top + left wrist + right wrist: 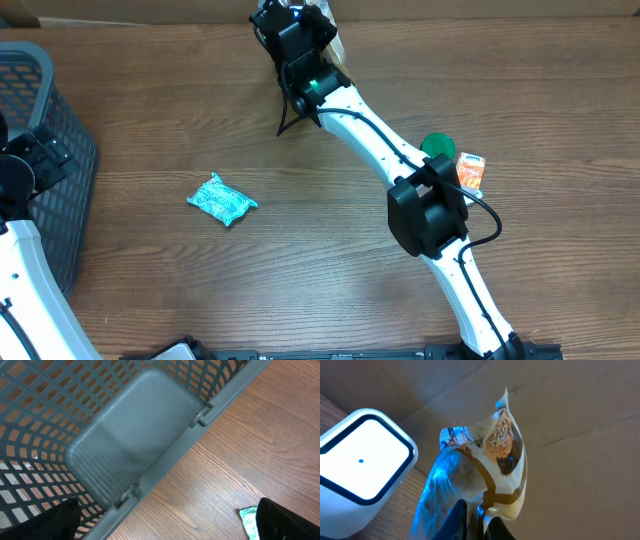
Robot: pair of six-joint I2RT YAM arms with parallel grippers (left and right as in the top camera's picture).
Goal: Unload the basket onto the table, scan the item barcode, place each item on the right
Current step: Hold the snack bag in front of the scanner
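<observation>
My right gripper (479, 516) is at the far edge of the table (330, 260), pinched shut on the bottom edge of a shiny packet (492, 457). The packet stands upright above my fingertips, crinkled, with a brown and cream print. Blue light falls on its left side. The scanner (362, 460), a white box with a dark-rimmed face and a small blue dot, sits just beside the packet on its left in my right wrist view; I cannot tell whether they touch. Cardboard (580, 435) fills the background.

My left gripper (167, 527) hangs over the near rim of the grey basket (125, 435) at the left edge of the table, its fingers (287, 520) spread wide and holding nothing. A teal pack (222, 200) lies flat on the wood, mid-table, apart from both arms. A green disc (437, 146) and an orange carton (471, 171) sit close together beside my right arm's elbow.
</observation>
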